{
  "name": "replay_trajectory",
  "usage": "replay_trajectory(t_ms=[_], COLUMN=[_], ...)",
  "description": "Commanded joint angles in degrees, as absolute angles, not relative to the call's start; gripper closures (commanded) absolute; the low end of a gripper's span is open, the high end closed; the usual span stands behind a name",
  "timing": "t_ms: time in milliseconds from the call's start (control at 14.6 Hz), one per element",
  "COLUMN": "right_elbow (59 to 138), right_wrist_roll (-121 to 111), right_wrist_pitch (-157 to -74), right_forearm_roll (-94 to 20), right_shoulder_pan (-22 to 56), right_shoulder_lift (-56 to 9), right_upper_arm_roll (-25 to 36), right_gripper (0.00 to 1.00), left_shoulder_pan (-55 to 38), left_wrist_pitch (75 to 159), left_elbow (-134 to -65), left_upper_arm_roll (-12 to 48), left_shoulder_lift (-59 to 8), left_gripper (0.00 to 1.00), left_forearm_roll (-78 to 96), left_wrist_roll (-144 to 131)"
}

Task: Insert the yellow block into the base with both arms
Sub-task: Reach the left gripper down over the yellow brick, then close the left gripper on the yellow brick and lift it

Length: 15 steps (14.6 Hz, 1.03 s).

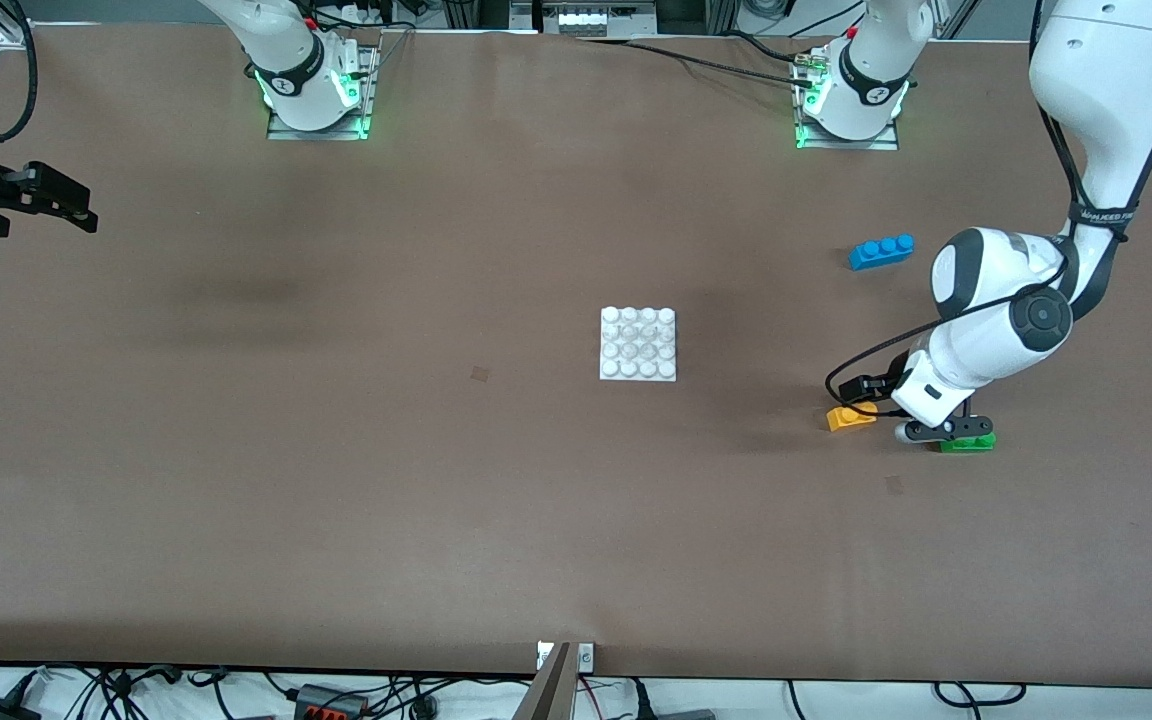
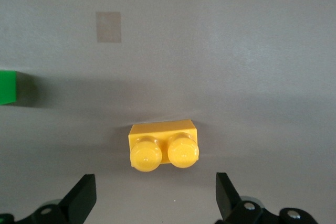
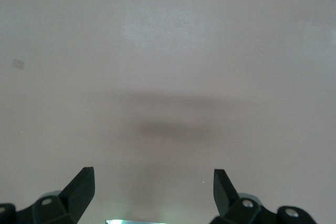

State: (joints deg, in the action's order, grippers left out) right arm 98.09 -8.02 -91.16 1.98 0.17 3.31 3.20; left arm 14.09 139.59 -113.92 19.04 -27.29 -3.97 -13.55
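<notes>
The yellow block [image 1: 850,418] [image 2: 164,149] lies studs up on the brown table, toward the left arm's end. My left gripper [image 1: 941,430] [image 2: 156,192] hangs low, open and empty, over the table close to this block. In the left wrist view the block sits just ahead of the open fingertips [image 2: 84,195], apart from them. The white studded base [image 1: 638,344] rests near the table's middle. My right gripper [image 1: 71,205] [image 3: 154,182] waits high at the right arm's end, open, with only bare table under it.
A green brick [image 1: 966,443] [image 2: 7,86] lies beside the yellow block, partly covered by the left hand in the front view. A blue three-stud brick [image 1: 881,251] lies farther from the front camera, near the left arm's base [image 1: 851,100].
</notes>
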Motion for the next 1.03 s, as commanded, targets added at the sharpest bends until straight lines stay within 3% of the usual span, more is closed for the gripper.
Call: replay_trajectory(t_ms=[0,959], right_elbow=[97.21,97.21], right_wrist_roll=[-7.56,-7.56], right_wrist_pitch=[-90.35,-90.44], right_forearm_roll=[2.81,2.81], right_shoulder_pan=[0.62,0.62], right_shoulder_lift=[3.34,3.25], right_upper_arm_roll=[2.72,2.64], right_gripper=[0.00,0.00], left_shoulder_pan=[14.06,12.48], left_wrist_pitch=[139.83,144.93], left_elbow=[-112.32,-110.30], left_upper_arm_roll=[19.25,19.25], left_shoulder_lift=[-29.17,-34.54], left_gripper=[0.00,0.00], left_forearm_roll=[-7.11,-13.35], left_wrist_roll=[-17.04,-23.73])
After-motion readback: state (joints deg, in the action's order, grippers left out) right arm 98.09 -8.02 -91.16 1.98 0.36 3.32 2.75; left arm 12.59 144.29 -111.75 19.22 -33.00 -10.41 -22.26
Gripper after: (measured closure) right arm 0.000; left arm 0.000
